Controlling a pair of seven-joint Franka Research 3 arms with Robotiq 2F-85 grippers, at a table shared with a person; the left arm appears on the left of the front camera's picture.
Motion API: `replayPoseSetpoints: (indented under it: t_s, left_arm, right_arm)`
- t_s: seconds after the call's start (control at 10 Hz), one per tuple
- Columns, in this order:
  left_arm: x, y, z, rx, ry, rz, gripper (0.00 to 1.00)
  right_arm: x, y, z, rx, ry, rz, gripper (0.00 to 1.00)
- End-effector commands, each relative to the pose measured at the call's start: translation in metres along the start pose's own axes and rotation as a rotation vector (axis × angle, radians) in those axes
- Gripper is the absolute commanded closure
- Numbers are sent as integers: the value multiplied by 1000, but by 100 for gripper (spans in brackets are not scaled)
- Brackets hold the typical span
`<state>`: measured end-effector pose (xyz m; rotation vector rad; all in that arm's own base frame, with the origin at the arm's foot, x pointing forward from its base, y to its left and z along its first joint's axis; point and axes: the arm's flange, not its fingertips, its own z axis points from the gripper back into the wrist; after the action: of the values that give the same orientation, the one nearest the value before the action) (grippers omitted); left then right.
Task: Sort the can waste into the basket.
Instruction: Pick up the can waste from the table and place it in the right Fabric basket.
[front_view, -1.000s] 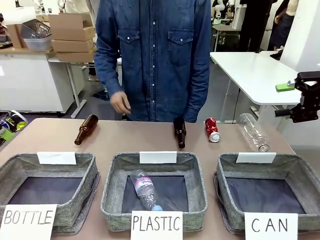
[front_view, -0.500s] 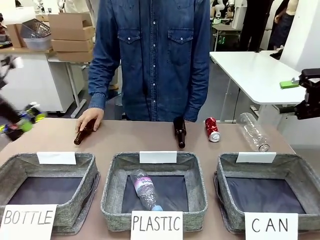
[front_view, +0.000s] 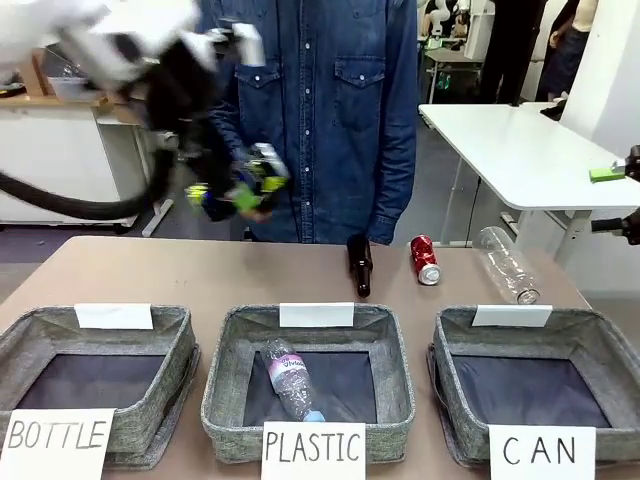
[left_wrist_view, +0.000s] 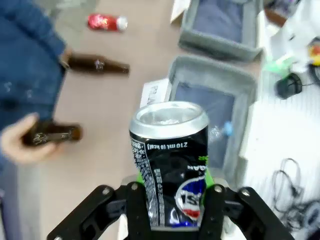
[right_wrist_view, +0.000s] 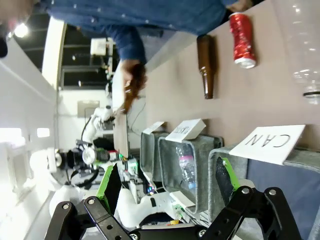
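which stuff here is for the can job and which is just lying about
Job: black metal drink can in the left gripper; red metal drink can; grey woven basket carded CAN.
Lying about: brown glass bottle; clear plastic bottle; grey woven PLASTIC basket; grey woven BOTTLE basket.

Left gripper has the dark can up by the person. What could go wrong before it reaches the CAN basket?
1. The left gripper holds the dark can close to the person's hand, which grips a brown bottle; a swing could hit it.
2. The CAN basket is at the far right, past the PLASTIC basket; an early release would missort.
3. The open right gripper sits on that side; the arms could clash.
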<state>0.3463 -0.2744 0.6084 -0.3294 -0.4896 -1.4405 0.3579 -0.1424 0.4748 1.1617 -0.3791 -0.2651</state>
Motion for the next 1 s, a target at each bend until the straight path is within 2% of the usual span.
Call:
replayPoseSetpoints:
  t_s: [0.0, 0.1, 0.2, 0.4, 0.6, 0.9]
  left_arm:
    - [69, 19, -63, -42, 37, -202, 59]
    - [116, 8, -98, -47, 75, -300, 59]
    - [155, -5, -132, -79, 102, -380, 59]
    - [208, -20, -190, -48, 107, -432, 59]
    - [244, -37, -248, -127, 133, -441, 59]
    - [257, -53, -289, -237, 212, -452, 59]
  right_arm:
    - [7, -6, 21, 13, -70, -75, 0]
    - [0, 0, 0, 0, 0, 0, 0]
    - [0, 0, 0, 0, 0, 0, 0]
    - [0, 0, 0, 0, 0, 0, 0]
    - [0, 0, 0, 0, 0, 0, 0]
    - [0, 0, 0, 0, 0, 0, 0]
